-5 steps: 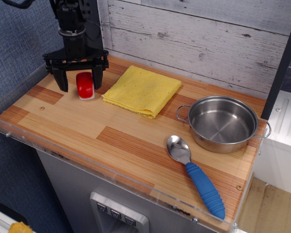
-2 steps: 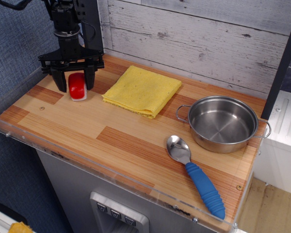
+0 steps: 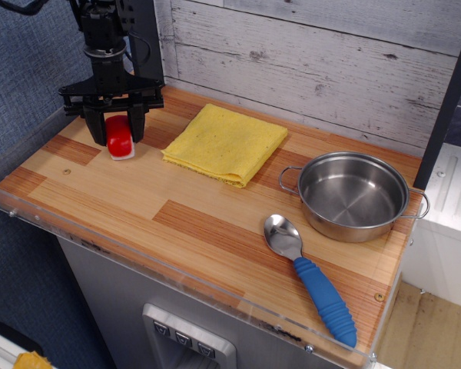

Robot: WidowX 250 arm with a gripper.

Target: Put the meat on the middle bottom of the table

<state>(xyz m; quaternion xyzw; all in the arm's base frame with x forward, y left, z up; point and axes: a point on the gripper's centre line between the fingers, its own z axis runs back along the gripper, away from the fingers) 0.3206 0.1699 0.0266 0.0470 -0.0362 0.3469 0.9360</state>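
One view only, looking down at an angle on the table [image 3: 177, 223]. No brand, label or readable writing showing anywhere. Sitting at the far left corner of the table: the meat [image 3: 120, 137], red top up, white base [image 3: 121, 153] touching the wood, long axis running roughly from the back wall toward the front rim. Hanging straight over it: the black gripper [image 3: 116, 129], fingers [image 3: 97, 129] narrow, standing close on both sides of the meat; real contact not possible to tell. Lying just right of the meat: a folded yellow cloth [image 3: 224, 143]. Standing at the right: a steel pan [image 3: 353, 195]. Resting just before the pan: a spoon [image 3: 311, 279] with blue handle, bowl pointing to the back.
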